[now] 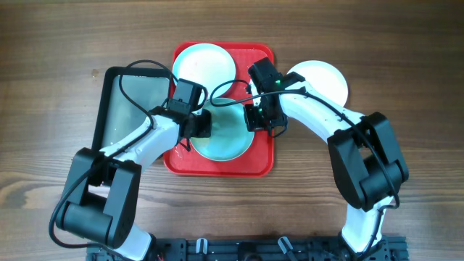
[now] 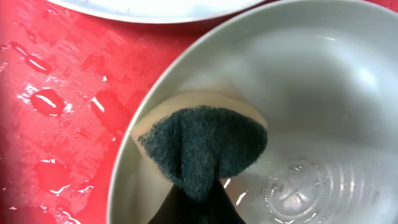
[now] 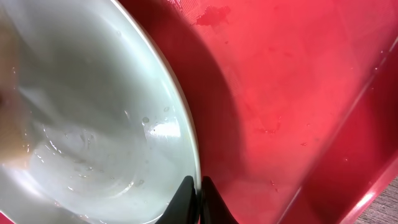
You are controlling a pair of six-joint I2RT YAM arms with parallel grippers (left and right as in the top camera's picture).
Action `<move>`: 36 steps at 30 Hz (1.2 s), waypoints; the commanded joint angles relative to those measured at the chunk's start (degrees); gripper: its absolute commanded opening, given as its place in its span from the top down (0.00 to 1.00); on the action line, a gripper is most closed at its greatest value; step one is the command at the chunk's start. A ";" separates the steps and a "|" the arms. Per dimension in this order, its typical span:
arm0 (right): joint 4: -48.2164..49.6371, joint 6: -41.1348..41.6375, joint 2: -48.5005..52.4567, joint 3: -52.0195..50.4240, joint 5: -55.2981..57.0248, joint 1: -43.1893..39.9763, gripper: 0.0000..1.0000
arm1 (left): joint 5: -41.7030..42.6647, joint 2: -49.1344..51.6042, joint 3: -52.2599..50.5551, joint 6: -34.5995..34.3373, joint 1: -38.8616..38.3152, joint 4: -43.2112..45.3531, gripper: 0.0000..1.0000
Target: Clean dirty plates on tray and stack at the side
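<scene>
The red tray lies mid-table and its floor is wet. On it rests a light teal plate, wet inside. My left gripper is shut on a tan sponge with a dark green scouring face, pressed against that plate's left inner side. My right gripper is shut on the plate's right rim, one finger inside and one outside. A white plate with a teal rim sits at the tray's far end. Another white plate lies on the table right of the tray.
A grey tray with a black rim lies left of the red tray, under my left arm. Both arms cross over the red tray's sides. Bare wooden table surrounds the trays.
</scene>
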 commanded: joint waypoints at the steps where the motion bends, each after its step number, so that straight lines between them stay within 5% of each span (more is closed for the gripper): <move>1: 0.42 -1.55 -0.55 -0.46 -4.15 1.81 0.96 | 7.37 3.21 -1.36 0.96 -0.44 -1.38 0.96; 11: 0.63 -1.57 -0.55 -0.46 -4.15 2.38 0.96 | 16.17 3.21 -1.27 0.92 -0.39 -1.68 0.96; 18: 0.63 -1.55 -0.55 -0.46 -4.13 2.38 0.96 | 30.10 0.50 2.89 0.87 1.84 -1.75 0.96; 26: 0.61 -1.57 -0.52 -0.46 -4.09 2.38 0.96 | 23.67 -6.54 4.90 0.76 6.60 -3.34 0.96; 36: 1.09 -1.55 -0.55 -0.46 -4.11 2.38 0.96 | 12.98 -3.87 4.02 3.45 6.12 -9.25 0.96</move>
